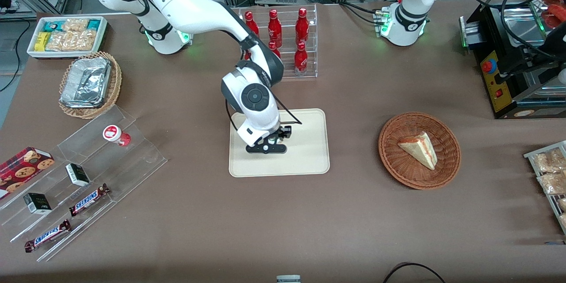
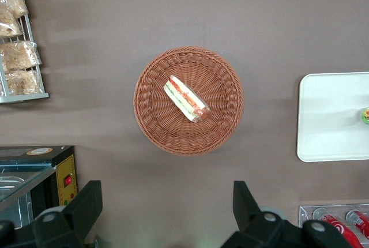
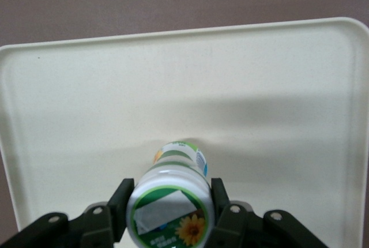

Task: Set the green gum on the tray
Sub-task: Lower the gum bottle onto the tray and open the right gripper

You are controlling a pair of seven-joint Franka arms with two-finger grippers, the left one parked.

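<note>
While the pincer (image 3: 170,216) pinches it from both sides just under the lid, the green gum (image 3: 171,193) stands upright with its base at or just above the tray (image 3: 277,86) floor; contact cannot be told. Grip: high, just under the lid, keeping the container vertical for a stable set-down. Lid: white, green ring, sunflower picture, pale sticker; small print unreadable. Position: over the tray part nearer the working arm's end, a little nearer the front camera than the tray's middle.

Tray: cream, low rim, central on the brown surface (image 1: 353,212), otherwise bare.

Toward the working arm's end: white-lidded red container (image 1: 116,134) on a clear stepped rack (image 1: 84,181), with two bars (image 1: 89,199) marked SNICKERS.

Red bottles (image 1: 287,35) in a clear rack, farther from the camera; script unreadable.

Wicker basket (image 1: 419,150) with a sandwich wedge, toward the parked arm's end.
</note>
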